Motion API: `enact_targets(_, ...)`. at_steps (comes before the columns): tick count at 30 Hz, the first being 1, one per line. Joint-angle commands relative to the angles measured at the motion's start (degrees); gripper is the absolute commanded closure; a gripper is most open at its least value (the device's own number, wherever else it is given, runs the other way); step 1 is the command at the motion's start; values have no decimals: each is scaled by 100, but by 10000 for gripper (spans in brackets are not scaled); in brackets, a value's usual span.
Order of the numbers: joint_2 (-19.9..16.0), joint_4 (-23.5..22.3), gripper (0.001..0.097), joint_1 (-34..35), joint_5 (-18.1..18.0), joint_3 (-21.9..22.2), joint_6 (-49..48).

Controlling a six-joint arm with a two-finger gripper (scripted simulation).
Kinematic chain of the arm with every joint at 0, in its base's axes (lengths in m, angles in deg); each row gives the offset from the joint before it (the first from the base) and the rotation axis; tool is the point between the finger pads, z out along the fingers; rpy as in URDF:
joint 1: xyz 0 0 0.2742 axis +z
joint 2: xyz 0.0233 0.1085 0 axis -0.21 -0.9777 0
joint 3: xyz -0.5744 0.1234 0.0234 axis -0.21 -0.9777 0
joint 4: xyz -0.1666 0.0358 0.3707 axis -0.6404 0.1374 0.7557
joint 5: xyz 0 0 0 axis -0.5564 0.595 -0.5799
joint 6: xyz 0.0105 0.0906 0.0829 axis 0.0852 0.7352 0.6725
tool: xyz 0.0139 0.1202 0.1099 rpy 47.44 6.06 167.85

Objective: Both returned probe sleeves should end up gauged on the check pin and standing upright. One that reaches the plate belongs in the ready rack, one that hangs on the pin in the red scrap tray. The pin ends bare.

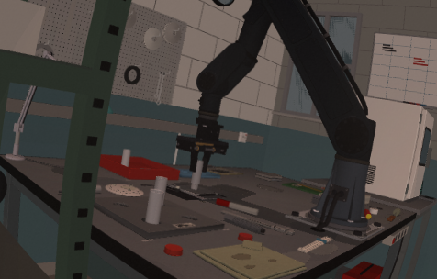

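Observation:
The upper end of a pale probe sleeve (pixel 195 178) is hidden between the fingers of my gripper (pixel 198 167), which stands open around it where the sleeve rests upright on the dark mat at the middle of the bench. A second sleeve (pixel 126 157) stands upright in the red scrap tray (pixel 137 167) at the back left. On the grey plate at the front, a tall pale cylinder (pixel 154 206) stands upright, with another pale cylinder (pixel 160 183) just behind it. I cannot tell which of these is the check pin.
A green shelving post (pixel 89 137) fills the left foreground and blocks part of the bench. My arm's base (pixel 342 197) sits at the right. A red-tipped marker (pixel 237 207), red caps (pixel 173 250) and a tan board (pixel 248 261) lie near the front edge.

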Motion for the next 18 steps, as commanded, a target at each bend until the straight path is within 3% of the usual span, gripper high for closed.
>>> enact_targets(1, 7, 0, 493, 0, 0, 4, 0)
enact_targets(10, 5, 0, 493, 0, -1, 3, 0)
enact_targets(18, 4, 0, 648, 0, -2, 2, 0)
